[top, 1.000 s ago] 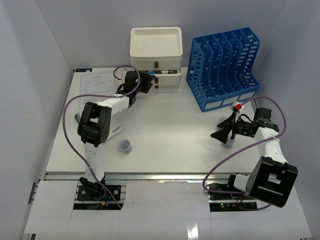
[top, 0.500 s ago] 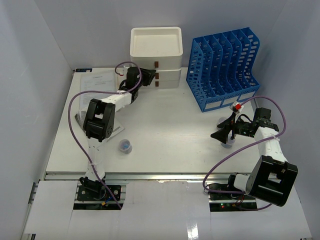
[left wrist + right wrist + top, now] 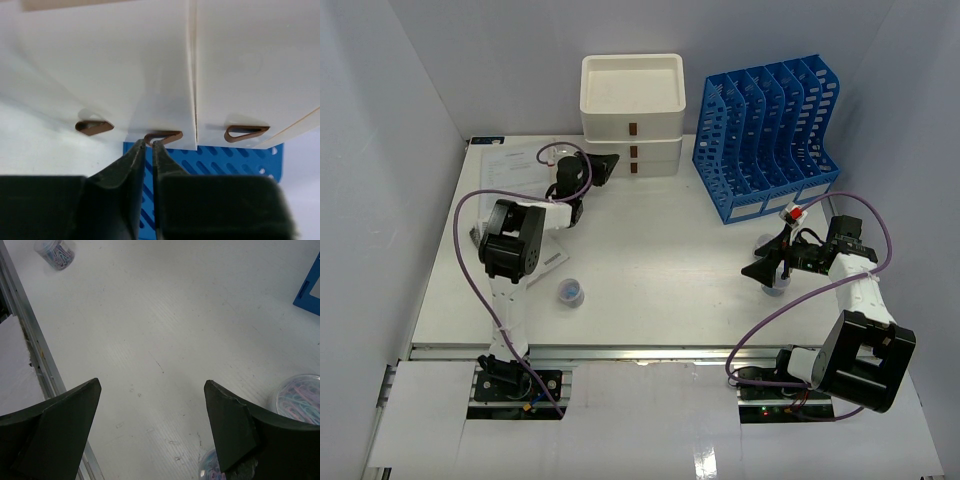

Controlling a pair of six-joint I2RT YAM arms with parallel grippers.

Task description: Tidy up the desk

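Observation:
The desk (image 3: 660,250) is the wide white tabletop. At its back stands a cream three-drawer box (image 3: 632,105) with all drawers pushed in. My left gripper (image 3: 604,165) hovers just in front of the box, shut and empty. In the left wrist view the left gripper (image 3: 148,145) has its tips just short of the middle brown handle (image 3: 163,136). My right gripper (image 3: 760,268) stands open over the desk's right side, nothing between its fingers. In the right wrist view the right gripper (image 3: 151,385) frames bare desk (image 3: 150,320).
A blue slotted file rack (image 3: 765,135) stands at the back right. Printed sheets (image 3: 510,165) lie at the back left. One paper-clip jar (image 3: 570,291) sits front left; two more jars (image 3: 297,399) sit beside and under the right fingers. A metal rail (image 3: 650,352) runs along the front edge.
The middle drawer, open a second ago, was pushed in by my left gripper. That gripper then drew back to the left and its jaws closed. The right arm has not moved.

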